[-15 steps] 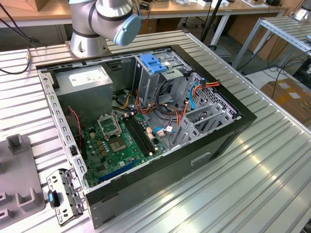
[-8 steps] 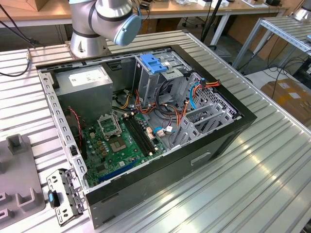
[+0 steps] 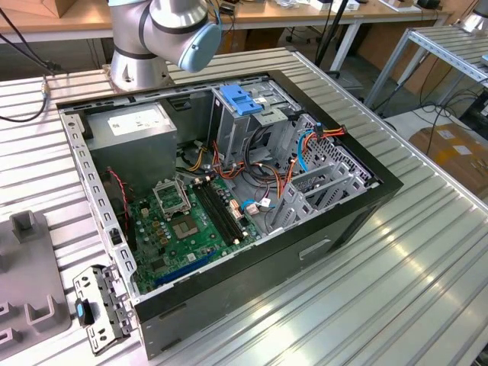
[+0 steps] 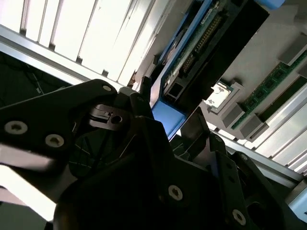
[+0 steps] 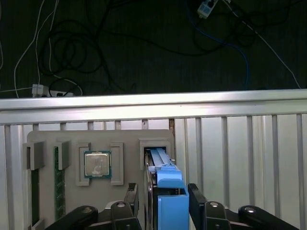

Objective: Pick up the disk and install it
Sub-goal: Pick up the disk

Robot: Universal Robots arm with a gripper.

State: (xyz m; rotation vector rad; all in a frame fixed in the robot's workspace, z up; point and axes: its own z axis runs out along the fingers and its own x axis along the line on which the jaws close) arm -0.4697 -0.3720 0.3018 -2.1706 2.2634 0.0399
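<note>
Blue plastic marks the disk (image 5: 168, 191) for me: it stands on edge in the end slot (image 5: 142, 146) of the grey tray (image 5: 129, 136). The processor chip (image 5: 97, 164) sits in the pocket next to that slot, and a memory stick (image 5: 59, 184) lies in a groove further along the tray. The gripper (image 5: 164, 199) straddles the disk, and as far as I can judge its pincer is still part open around it. One pad lies against the blue carrier and the other is close up to the metal face. I judge the step in hand to be closing the gripper on the disk, and the disk looks seated in the slot rather than clear of it. Drawing it out well after that means pulling along the slot's own line, square to the tray. Any twist would drive the carrier's corners into the slot walls or drag the tray along with it. The slot walls hug the disk closely, so sideways room is tight until the lower edge is out. Beyond the tray's far edge runs the rail (image 5: 153, 103) of the aluminium table (image 5: 240, 158), with cables (image 5: 72, 52) on the dark floor past it. Bare slats alongside the tray give open room. In the exterior view the open computer case (image 3: 229, 191) lies to the tray's right, its rim and tall cage walls being the next hard edges.
</note>
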